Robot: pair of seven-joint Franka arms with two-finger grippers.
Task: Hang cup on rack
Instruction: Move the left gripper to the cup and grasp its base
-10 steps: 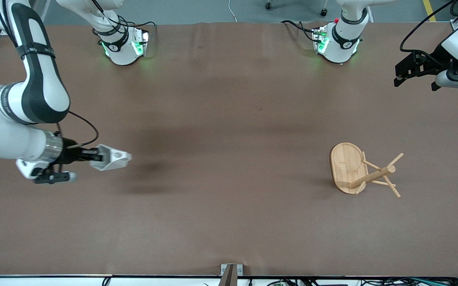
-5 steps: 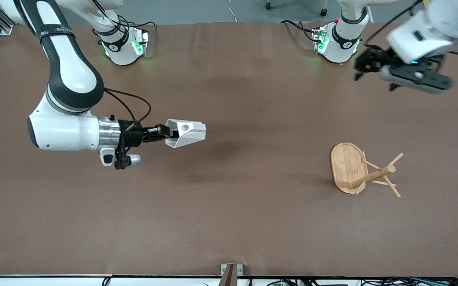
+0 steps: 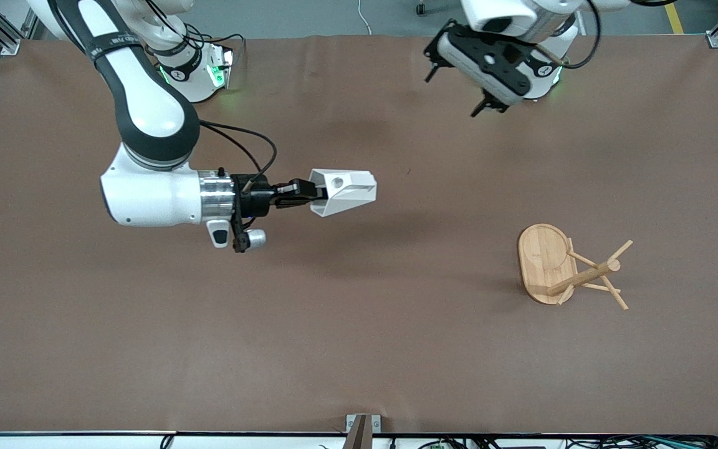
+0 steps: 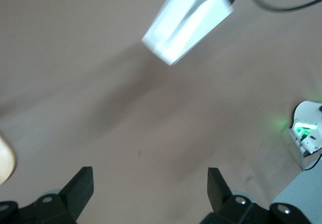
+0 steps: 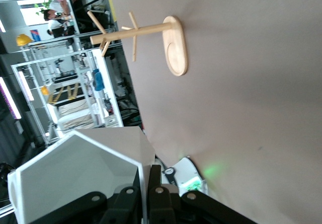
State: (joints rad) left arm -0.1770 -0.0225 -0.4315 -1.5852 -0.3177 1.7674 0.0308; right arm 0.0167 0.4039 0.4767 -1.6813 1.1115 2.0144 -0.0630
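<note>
The cup (image 3: 343, 191) is clamped in the right gripper (image 3: 309, 192) above the desk (image 3: 359, 349), well apart from the rack (image 3: 568, 268); the left gripper (image 3: 462, 87) is held open, higher up toward the left arm's base.

**Both arms up in the air right now**

Right arm reaches out from its base, forearm roughly level, wrist turned sideways. The right gripper (image 3: 309, 192) hangs over the middle of the surface with its fingers (image 5: 153, 194) clamped shut on the cup (image 3: 343, 190). Left arm is folded in close to its own base, left gripper (image 3: 459, 87) hovering there, fingers (image 4: 80, 189) spread wide, holding nothing.
</note>
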